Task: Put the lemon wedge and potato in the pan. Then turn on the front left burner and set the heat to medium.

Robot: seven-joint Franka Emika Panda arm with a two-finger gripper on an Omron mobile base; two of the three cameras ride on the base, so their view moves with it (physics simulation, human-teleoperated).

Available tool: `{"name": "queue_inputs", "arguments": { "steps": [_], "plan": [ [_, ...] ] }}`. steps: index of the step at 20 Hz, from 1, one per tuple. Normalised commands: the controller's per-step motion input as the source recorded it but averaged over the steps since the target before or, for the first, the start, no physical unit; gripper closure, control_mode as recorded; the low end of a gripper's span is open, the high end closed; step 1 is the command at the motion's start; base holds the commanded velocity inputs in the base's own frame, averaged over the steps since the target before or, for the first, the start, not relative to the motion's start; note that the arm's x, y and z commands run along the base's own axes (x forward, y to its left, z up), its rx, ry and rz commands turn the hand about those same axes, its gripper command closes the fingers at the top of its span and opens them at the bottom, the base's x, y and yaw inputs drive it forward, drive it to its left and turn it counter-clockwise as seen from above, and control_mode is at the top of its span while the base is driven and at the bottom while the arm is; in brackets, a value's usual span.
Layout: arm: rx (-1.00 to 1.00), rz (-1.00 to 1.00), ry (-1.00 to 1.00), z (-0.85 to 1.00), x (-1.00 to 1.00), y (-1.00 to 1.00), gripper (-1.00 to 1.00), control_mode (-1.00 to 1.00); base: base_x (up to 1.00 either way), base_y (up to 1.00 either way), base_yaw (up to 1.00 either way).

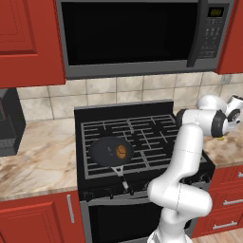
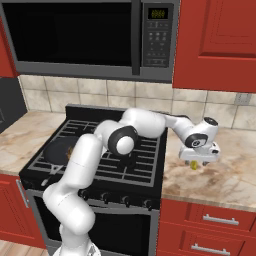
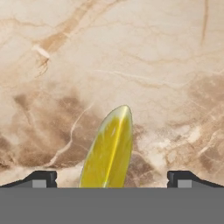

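The lemon wedge (image 3: 109,151) lies on the marble counter to the right of the stove, a small yellow sliver (image 2: 194,165) just below my hand. My gripper (image 2: 198,161) hangs directly over it, open, and its two fingertips (image 3: 43,178) stand wide on either side of the wedge without touching it. The dark pan (image 1: 109,151) rests on the front left burner (image 1: 95,170) of the black grate, handle toward the stove's front. The brown potato (image 1: 121,152) lies inside the pan, right of its centre. In the right base view my arm covers part of the pan (image 2: 57,150).
A row of stove knobs (image 2: 125,200) runs along the stove front. A microwave (image 1: 137,33) and red cabinets (image 2: 215,45) hang overhead. A dark appliance (image 1: 9,123) stands on the left counter. Marble counter (image 2: 220,180) stretches right of the stove.
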Motion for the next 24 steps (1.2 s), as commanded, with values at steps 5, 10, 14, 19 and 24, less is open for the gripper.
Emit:
{"name": "queue_inputs", "arguments": {
  "steps": [5, 10, 14, 19, 24],
  "plan": [
    [0.0, 0.0, 0.0, -0.15, 0.0, 0.0, -1.0, -1.0, 0.0, 0.0, 0.0],
    [0.0, 0.0, 0.0, -0.02, 0.0, 0.0, -1.0, -1.0, 0.0, 0.0, 0.0],
    [0.0, 0.0, 0.0, 0.0, 0.0, 0.0, 1.0, -1.0, 0.0, 0.0, 0.0],
    [0.0, 0.0, 0.0, 0.0, 0.0, 0.0, 1.0, -1.0, 0.0, 0.0, 0.0],
    [0.0, 0.0, -0.01, 0.0, -0.33, 0.0, 1.0, -1.0, 0.0, 0.0, 0.0]
  ]
}}
